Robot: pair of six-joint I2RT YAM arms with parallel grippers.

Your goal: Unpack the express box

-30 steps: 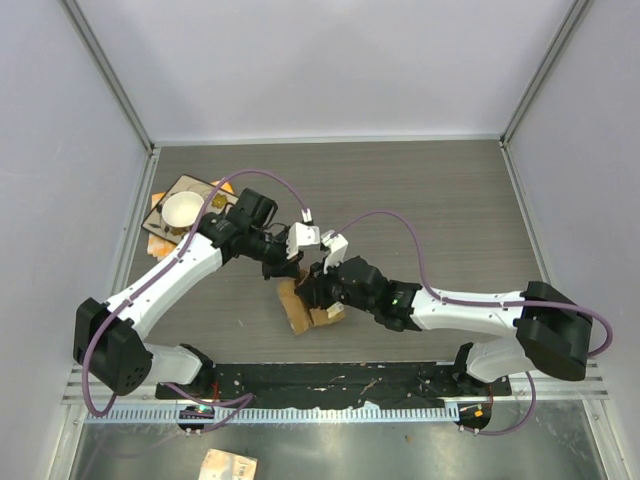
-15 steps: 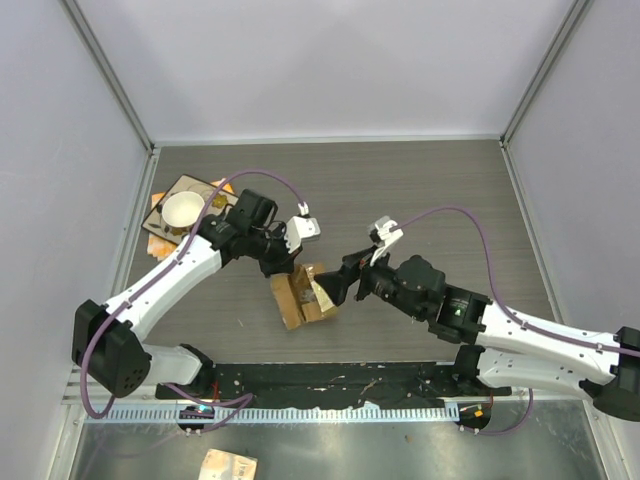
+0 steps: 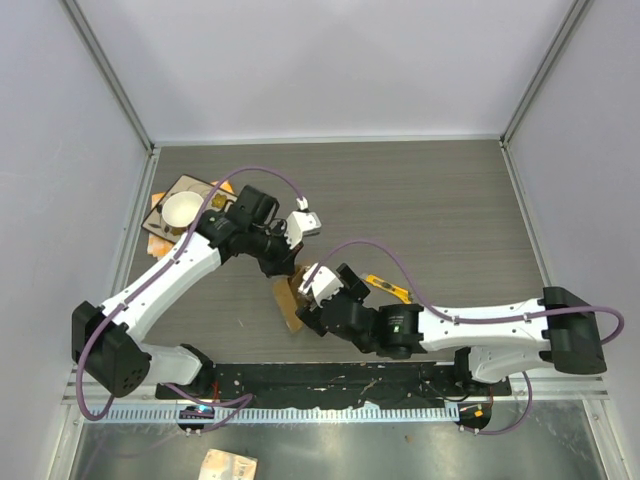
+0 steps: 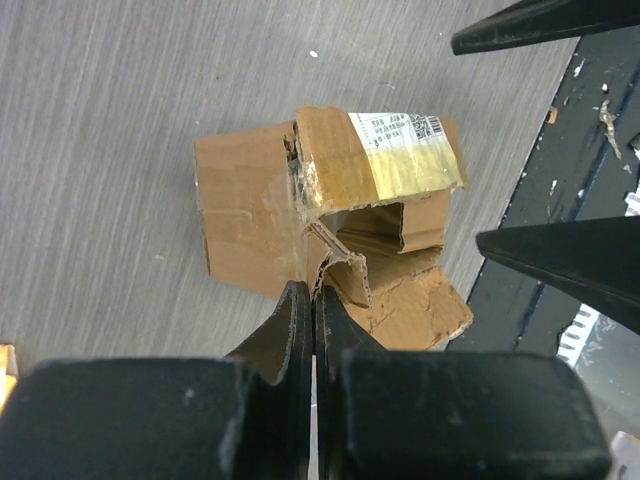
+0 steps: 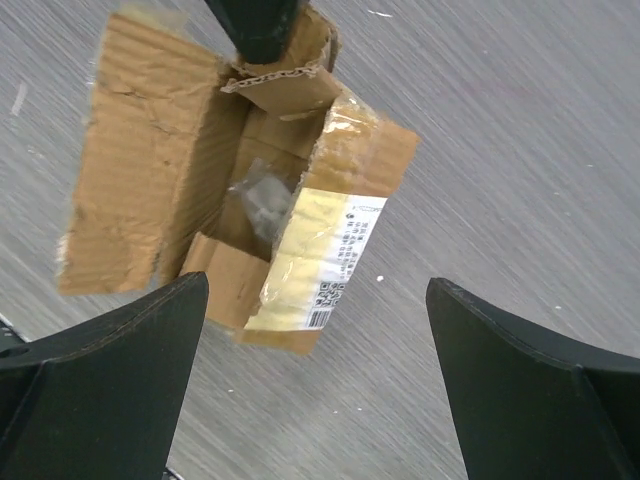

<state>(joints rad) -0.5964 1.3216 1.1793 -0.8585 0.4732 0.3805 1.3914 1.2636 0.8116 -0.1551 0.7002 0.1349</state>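
The express box (image 4: 250, 215) is held above the table by my left gripper with its flaps torn open, and one flap (image 5: 330, 240) carries the white label and yellowed tape. A small grey wrapped item (image 5: 262, 200) shows inside. My left gripper (image 4: 313, 298) is shut on the torn end flap (image 4: 345, 268) at the box's far edge. In the top view the left gripper (image 3: 290, 266) sits just behind the box (image 3: 288, 306). My right gripper (image 5: 318, 283) hovers over the box with its jaws wide open and nothing between them. Its fingers (image 4: 570, 260) flank the labelled side.
A yellow utility knife (image 3: 388, 288) lies on the table to the right of the box. The brown-and-orange card with the white cup (image 3: 180, 212) sits at the back left. The black base rail (image 3: 330, 378) runs along the near edge.
The right gripper opened wide, swung off to the right, then came back over the box. The knife now lies on the table. The left gripper stays shut at the flap.
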